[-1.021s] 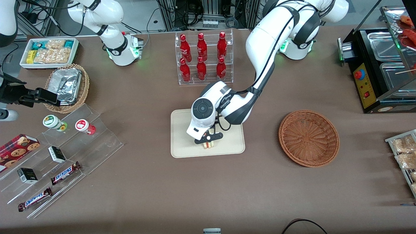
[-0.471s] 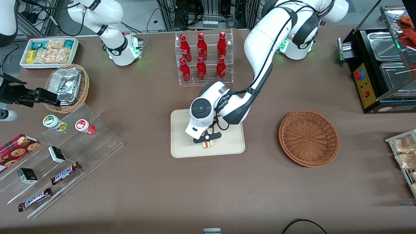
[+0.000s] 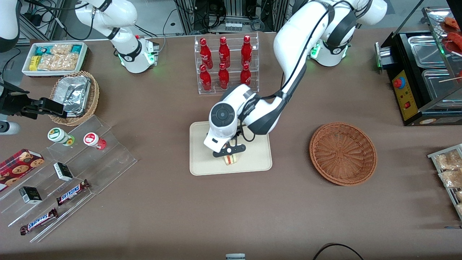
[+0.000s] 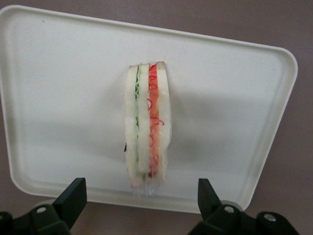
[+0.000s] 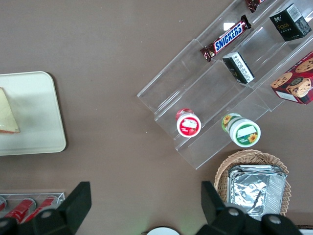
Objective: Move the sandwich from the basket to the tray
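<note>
One sandwich [image 4: 147,128] is sitting on the tray [image 3: 202,162], standing on edge with its red and green filling stripes facing up at the wrist camera. The end effector [image 3: 229,150] is hovering just above it, fingers [image 4: 72,197] spread wide to either side and gripping nothing, clear of the bread. Over toward the working arm's end of the worktop [image 3: 231,209], the basket [image 3: 343,153] is lying bare, well apart from the tray. A rack of red bottles [image 3: 226,65] is standing farther from the front camera than the tray.
</note>
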Tool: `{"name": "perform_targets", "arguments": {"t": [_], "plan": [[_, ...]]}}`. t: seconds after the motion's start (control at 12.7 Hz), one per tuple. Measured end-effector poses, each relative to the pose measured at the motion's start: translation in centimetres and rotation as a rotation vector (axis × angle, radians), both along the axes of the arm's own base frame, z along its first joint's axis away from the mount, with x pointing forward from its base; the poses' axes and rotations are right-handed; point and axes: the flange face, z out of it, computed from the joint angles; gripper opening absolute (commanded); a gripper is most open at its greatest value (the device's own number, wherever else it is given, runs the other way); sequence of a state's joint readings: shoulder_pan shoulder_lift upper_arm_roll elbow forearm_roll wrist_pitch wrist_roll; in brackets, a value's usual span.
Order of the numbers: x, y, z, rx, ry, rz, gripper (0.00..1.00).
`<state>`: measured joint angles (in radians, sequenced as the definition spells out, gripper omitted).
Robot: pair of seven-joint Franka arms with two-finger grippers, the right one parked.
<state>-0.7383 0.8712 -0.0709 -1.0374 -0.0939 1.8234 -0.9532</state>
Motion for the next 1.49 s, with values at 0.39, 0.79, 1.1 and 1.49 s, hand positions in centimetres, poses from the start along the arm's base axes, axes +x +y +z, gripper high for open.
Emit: {"name": "perform_targets", "arguments": {"t": [0.39,0.79,1.1,1.49], "plan": [[1.6,5.3,7.7,0.028,0.035,-0.126,1.0],[5.6,14.2,10.2,0.063,0.023,-0.118,1.0],[6.8,22.8,12.2,0.033,0.006,-0.183,1.0],[7.0,33.0,14.6,-0.003,0.005,-0.284,1.0]]}}
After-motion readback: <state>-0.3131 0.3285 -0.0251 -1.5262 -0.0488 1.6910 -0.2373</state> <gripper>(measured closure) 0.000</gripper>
